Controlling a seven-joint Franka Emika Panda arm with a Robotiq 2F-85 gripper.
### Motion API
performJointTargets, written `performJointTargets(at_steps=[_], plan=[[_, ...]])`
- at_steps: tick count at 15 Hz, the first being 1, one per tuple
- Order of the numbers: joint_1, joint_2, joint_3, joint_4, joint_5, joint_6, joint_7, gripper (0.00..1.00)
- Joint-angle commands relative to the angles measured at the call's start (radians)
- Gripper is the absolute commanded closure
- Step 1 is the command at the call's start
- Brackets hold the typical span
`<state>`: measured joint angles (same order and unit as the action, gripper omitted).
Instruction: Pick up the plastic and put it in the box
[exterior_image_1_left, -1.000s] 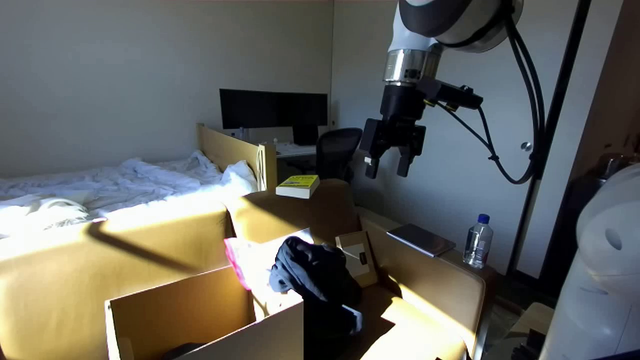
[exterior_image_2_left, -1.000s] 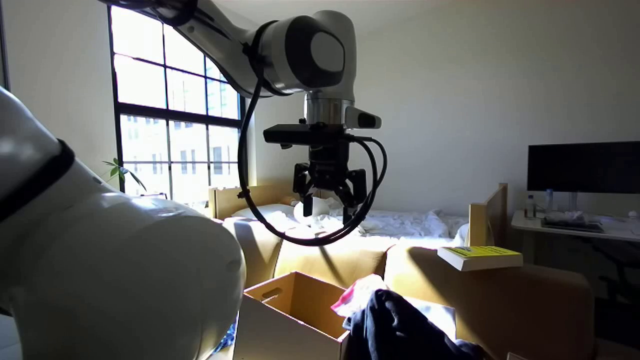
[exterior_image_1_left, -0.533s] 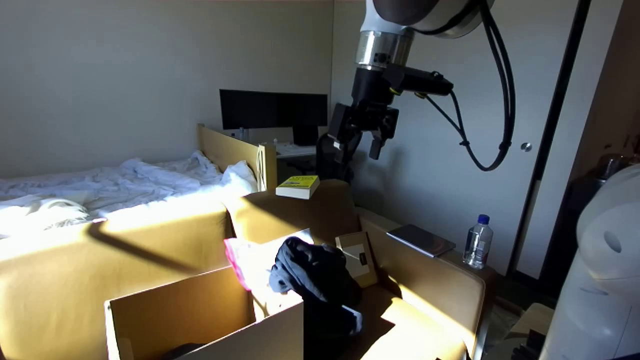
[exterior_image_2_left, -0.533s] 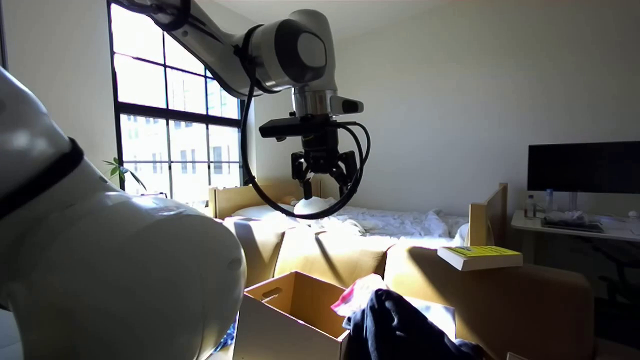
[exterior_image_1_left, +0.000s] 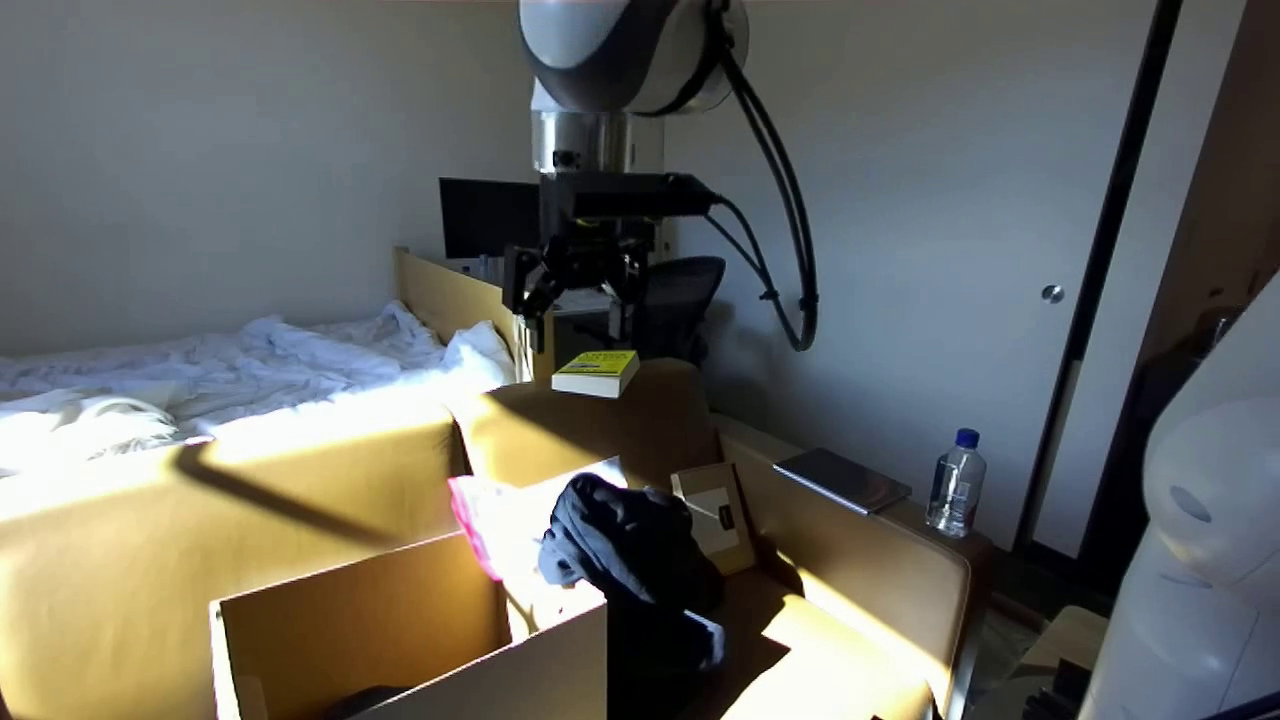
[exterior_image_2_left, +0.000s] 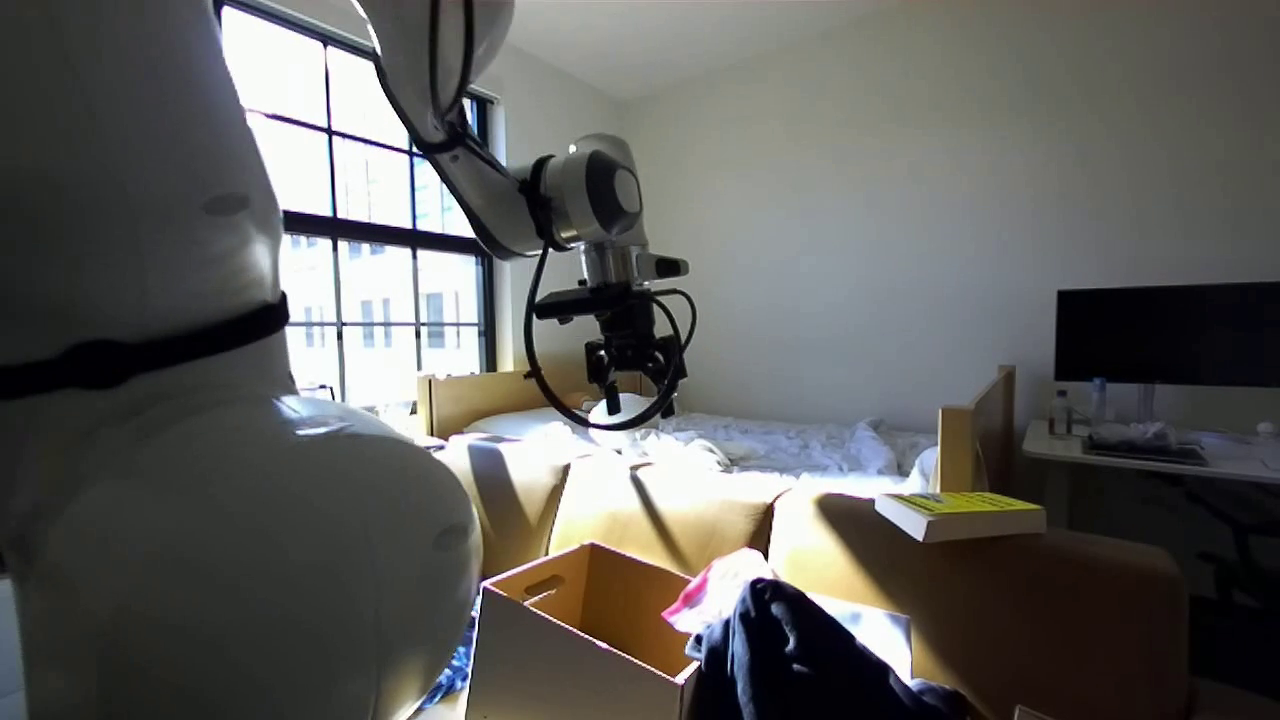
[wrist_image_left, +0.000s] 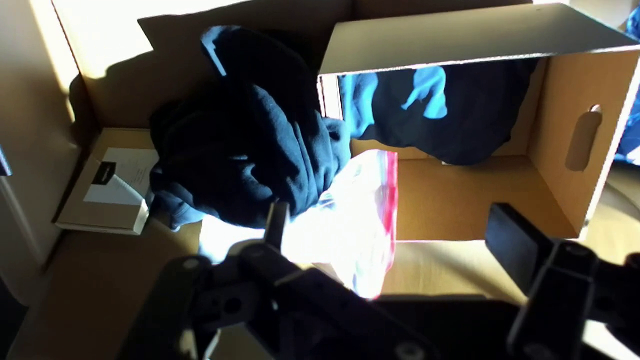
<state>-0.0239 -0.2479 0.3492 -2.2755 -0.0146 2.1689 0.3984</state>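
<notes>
The plastic is a clear bag with a pink-red edge (wrist_image_left: 345, 225). It shows bright in sunlight in the wrist view and in both exterior views (exterior_image_1_left: 510, 530) (exterior_image_2_left: 722, 590). It lies against the open cardboard box (wrist_image_left: 430, 40), partly under dark clothing. The box stands on the sofa, its top open, in both exterior views (exterior_image_1_left: 530, 675) (exterior_image_2_left: 575, 655); dark cloth (wrist_image_left: 480, 115) lies inside it. My gripper (wrist_image_left: 392, 230) is open and empty, its fingers wide apart. It hangs well above the bag and box in both exterior views (exterior_image_1_left: 576, 330) (exterior_image_2_left: 640, 402).
Dark clothing (wrist_image_left: 240, 155) is heaped beside the box. A small flat carton (wrist_image_left: 110, 185) leans by the sofa arm. A yellow book (exterior_image_1_left: 596, 372) lies on the sofa back. A dark notebook (exterior_image_1_left: 842, 478) and a bottle (exterior_image_1_left: 957, 485) are on the sofa arm.
The arm has swung left in an exterior view and away from the camera in an exterior view, bringing the open gripper toward the sofa back. The bag and box have not moved.
</notes>
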Motion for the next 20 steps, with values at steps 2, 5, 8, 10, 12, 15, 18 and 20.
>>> performJointTargets(at_steps=[2,5,8,10,12,15,18,20], plan=[[-0.107,0.282,0.154,0.16,-0.246,0.074,0.348,0.0],[0.021,0.266,0.018,0.14,-0.213,0.069,0.301,0.0],[0.025,0.29,0.019,0.164,-0.217,0.07,0.311,0.0],[0.09,0.398,-0.013,0.296,-0.303,-0.065,0.347,0.0],[0.156,0.518,-0.061,0.427,-0.362,-0.167,0.36,0.0],[0.242,0.668,-0.133,0.602,-0.384,-0.261,0.281,0.0],[0.299,0.833,-0.195,0.776,-0.384,-0.309,0.186,0.0],[0.311,0.943,-0.222,0.888,-0.339,-0.34,0.09,0.0]])
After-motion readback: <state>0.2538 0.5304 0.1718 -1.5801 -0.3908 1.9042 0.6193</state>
